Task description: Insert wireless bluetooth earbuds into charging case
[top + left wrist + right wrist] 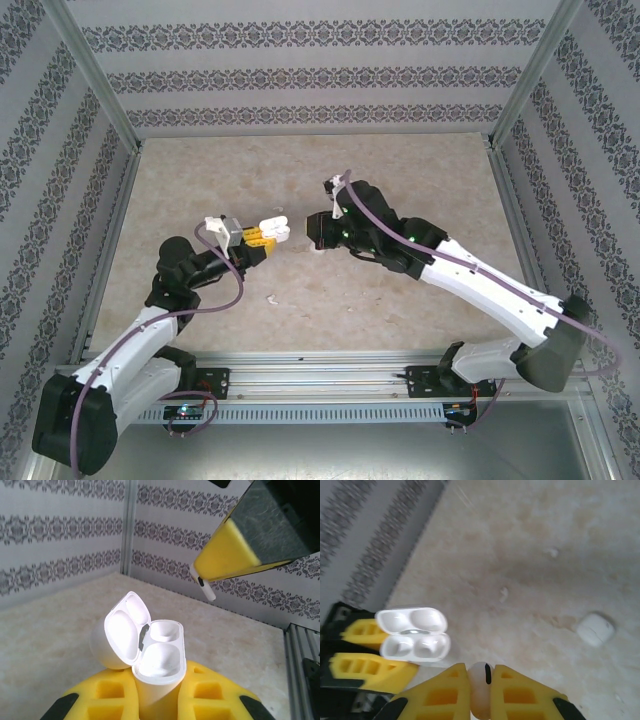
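Beige marbled table [400, 310] across the middle of the overhead frame. Left of centre there, left gripper [268, 234] clamped on an open charging case [152, 652], lid tipped back, both wells empty. Just right of it, right gripper [322, 232] pinched tight on one earbud [479, 682], at the bottom edge of the right wrist frame. At that frame's right, a closed case [595, 628] lying on the table. Near its centre, a pale mark on the table.

You have open case [159, 655] in left gripper [270, 234], earbud [206, 589] in right gripper [480, 680] just right of it; closed case [595, 629] lies apart on table [400, 300].
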`<state>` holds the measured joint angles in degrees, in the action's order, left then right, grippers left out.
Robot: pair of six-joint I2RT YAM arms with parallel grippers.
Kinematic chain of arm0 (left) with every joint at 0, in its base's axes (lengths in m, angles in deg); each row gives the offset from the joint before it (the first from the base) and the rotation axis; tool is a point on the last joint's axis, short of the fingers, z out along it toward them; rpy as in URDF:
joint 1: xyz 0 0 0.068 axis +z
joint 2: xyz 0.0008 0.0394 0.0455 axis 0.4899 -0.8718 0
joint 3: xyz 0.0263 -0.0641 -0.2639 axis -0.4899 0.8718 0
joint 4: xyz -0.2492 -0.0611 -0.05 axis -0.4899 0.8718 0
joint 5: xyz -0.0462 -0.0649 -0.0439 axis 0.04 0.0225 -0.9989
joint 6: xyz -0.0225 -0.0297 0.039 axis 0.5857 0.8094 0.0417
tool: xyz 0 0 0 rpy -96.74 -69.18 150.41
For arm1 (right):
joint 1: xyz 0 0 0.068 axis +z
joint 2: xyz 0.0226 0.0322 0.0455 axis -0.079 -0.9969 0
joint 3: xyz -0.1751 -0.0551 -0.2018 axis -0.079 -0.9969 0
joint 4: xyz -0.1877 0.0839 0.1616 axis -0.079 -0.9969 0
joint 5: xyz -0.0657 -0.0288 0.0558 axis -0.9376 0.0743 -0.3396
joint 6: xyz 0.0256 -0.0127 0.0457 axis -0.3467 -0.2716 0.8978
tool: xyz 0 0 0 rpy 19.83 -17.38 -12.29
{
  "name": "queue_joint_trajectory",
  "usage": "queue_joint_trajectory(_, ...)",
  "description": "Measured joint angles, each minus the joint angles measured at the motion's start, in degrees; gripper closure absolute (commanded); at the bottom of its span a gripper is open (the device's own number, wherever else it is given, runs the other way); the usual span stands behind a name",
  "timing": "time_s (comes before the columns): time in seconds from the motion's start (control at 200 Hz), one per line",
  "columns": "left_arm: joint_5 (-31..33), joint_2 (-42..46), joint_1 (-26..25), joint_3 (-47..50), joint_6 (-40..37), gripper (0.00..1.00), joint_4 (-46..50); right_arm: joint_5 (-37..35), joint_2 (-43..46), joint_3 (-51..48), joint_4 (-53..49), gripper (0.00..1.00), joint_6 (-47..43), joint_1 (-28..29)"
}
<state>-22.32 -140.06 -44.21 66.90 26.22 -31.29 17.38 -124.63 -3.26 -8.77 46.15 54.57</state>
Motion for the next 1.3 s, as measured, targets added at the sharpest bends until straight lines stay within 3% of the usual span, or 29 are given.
queue_joint_trajectory(0.56,-1.4,-4.3,0.0,-2.0,0.6,1.0,-6.8,5.2,-1.9,-1.6,14.9,0.93,1.6,0.0)
queue_joint_trajectory(1.299,-0.2,-5.6,0.0,-2.1,8.9,1.0,-12.2,3.9,-4.8,-1.6,17.7,0.94,-1.7,0.0)
